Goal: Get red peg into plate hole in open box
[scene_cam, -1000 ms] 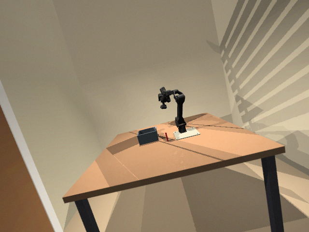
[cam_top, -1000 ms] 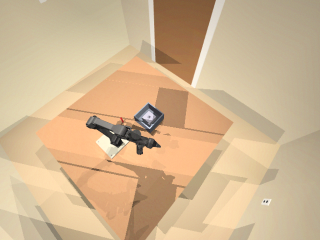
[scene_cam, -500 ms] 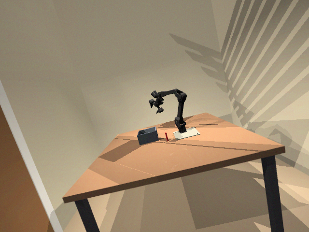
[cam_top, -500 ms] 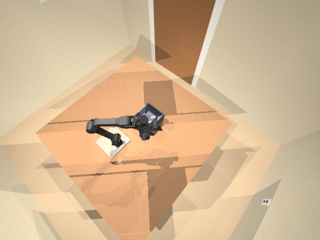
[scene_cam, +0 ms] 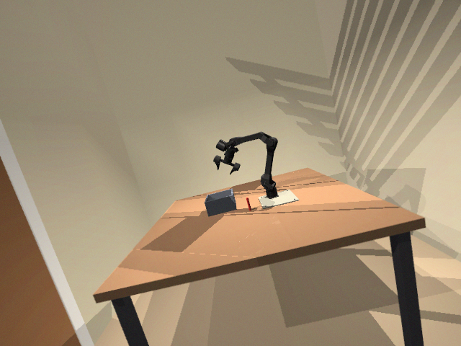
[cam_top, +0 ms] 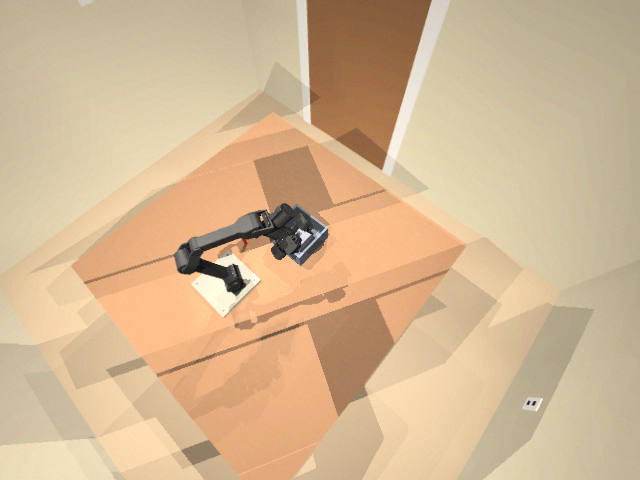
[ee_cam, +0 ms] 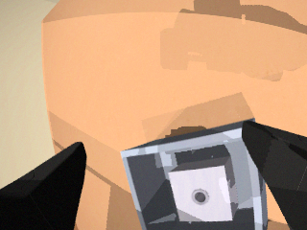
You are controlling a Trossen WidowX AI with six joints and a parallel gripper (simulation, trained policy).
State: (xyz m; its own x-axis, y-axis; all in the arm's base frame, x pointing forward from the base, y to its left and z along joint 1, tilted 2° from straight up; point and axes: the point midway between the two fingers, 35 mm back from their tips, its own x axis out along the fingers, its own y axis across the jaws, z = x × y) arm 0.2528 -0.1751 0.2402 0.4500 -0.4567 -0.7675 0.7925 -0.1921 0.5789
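While the black two-fingered gripper [cam_top: 287, 246] [scene_cam: 225, 168] [ee_cam: 166, 140] hangs spread nearly full wide and empty above the open blue-grey box [cam_top: 312, 251] [scene_cam: 221, 205] [ee_cam: 129, 168], the slim red peg [cam_top: 245, 241] [scene_cam: 248, 204] stands on the wooden table [cam_top: 413, 248] [scene_cam: 260, 238] [ee_cam: 110, 62], between box and pale base plate [cam_top: 211, 294] [scene_cam: 287, 197]. Picking it up is the step in hand, I'd judge, so the fingers should swing back towards the arm's foot and descend around it (the box wall, close by, could get knocked).

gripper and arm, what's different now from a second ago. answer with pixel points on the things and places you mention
The gripper [cam_top: 287, 249] [scene_cam: 225, 171] [ee_cam: 166, 140] has swung away from the near side of the base plate [cam_top: 223, 306] [scene_cam: 289, 197] and over towards the box [cam_top: 314, 253] [scene_cam: 221, 205] [ee_cam: 134, 191]. It grasped nothing. The red peg [cam_top: 245, 241] [scene_cam: 248, 204] and box stayed put.
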